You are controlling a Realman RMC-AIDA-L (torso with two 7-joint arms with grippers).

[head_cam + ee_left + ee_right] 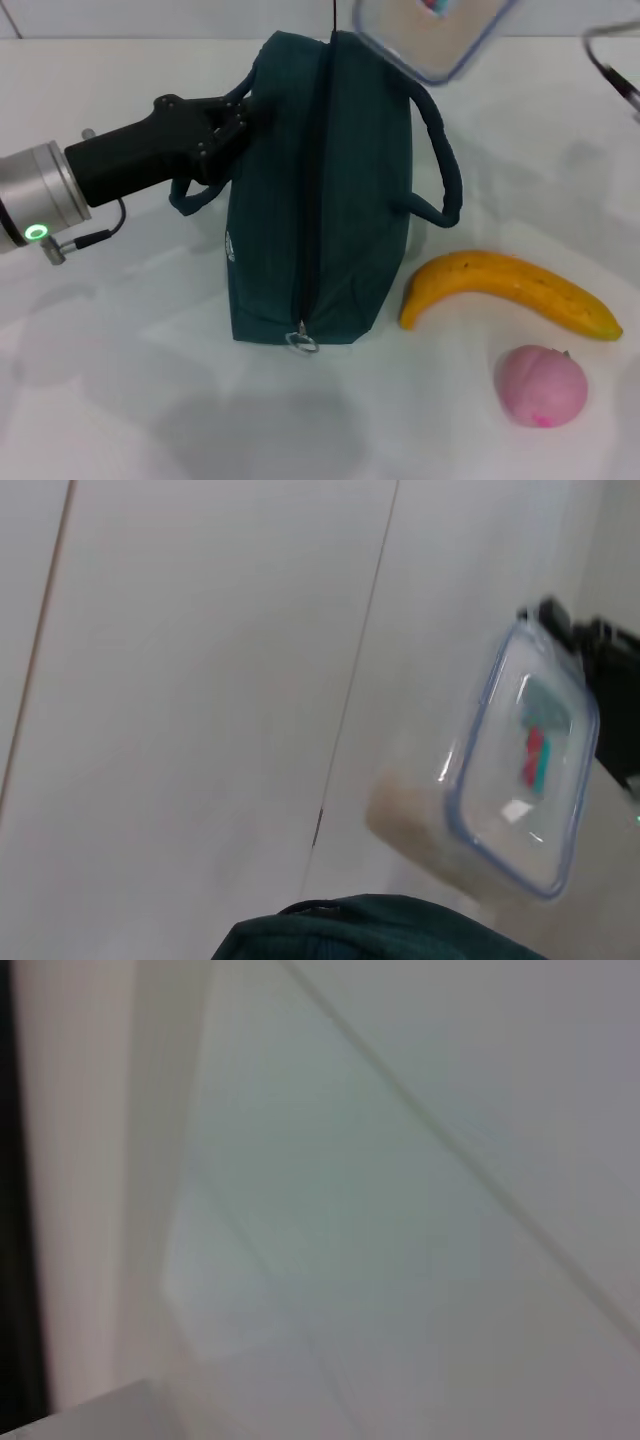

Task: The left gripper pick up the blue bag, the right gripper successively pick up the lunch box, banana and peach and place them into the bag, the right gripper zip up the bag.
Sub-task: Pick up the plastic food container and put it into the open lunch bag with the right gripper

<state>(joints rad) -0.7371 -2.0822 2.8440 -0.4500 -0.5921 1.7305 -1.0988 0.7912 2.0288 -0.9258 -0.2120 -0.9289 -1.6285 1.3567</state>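
No readable writing shows on bag point(320, 200) or lunch box point(520, 790).

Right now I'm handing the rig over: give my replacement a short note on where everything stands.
Left claw: shut on the blue bag at its left handle, at the bag's far left side.
Right claw: holding the lunch box in the air above the bag's far end; only the left wrist view shows this claw, at the box's edge.
Banana and peach lie on the table to the right of the bag, untouched.
Done: bag gripped, lunch box lifted.
Left: the bag's zipper is undone but its edges lie close together, so check the opening; then lunch box in, banana, peach, zip up.
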